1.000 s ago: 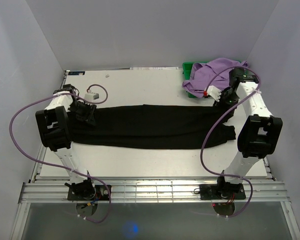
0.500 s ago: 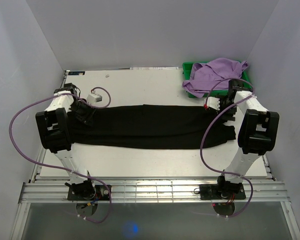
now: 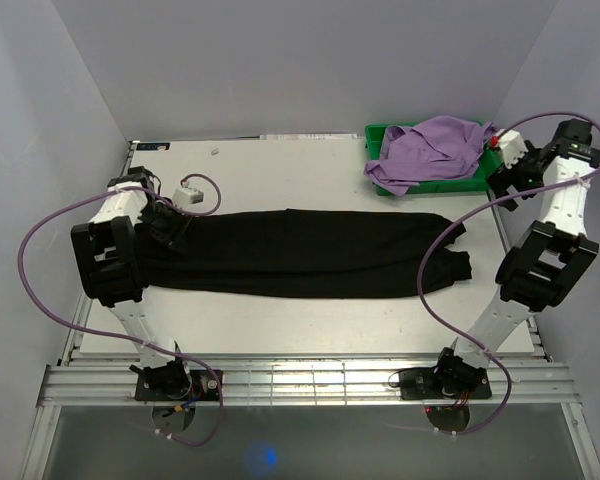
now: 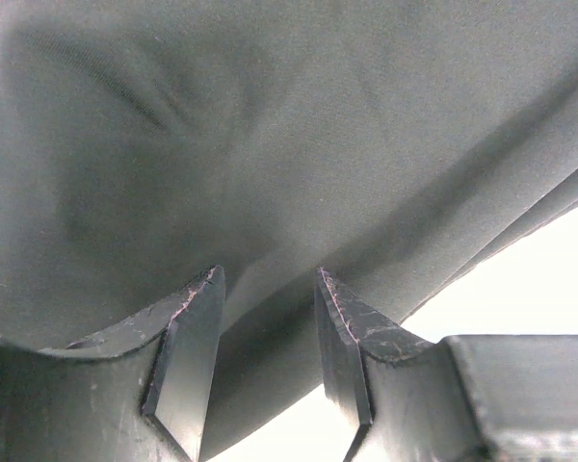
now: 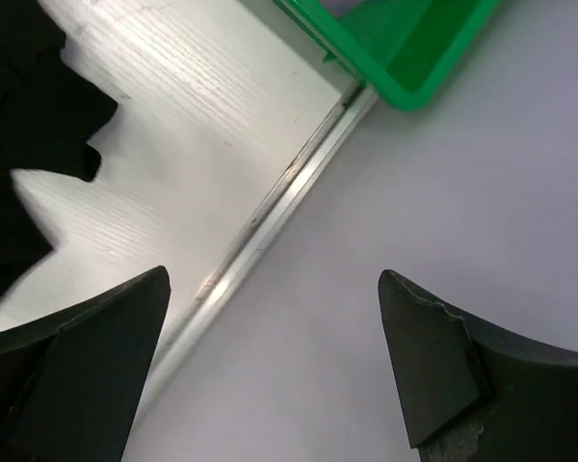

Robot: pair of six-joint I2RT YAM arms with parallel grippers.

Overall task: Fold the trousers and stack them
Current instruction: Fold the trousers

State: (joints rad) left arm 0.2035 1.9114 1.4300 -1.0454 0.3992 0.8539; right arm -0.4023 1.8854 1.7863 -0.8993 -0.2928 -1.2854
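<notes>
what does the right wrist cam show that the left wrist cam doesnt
Only right wrist: a corner of the green bin, the edge of the table, the grey wall, and the right gripper open and empty. Only left wrist: the left gripper part open over the trousers, close up. Both: black trousers cloth and pale tabletop.

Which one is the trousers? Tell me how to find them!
Look at the white table from above. Stretched across its middle, almost side to side, lies a long flat strip of cloth: that is the trousers. They are plain black and spread on the table, while the only other cloth, the lilac garment, is heaped in the green bin at the far right corner.
</notes>
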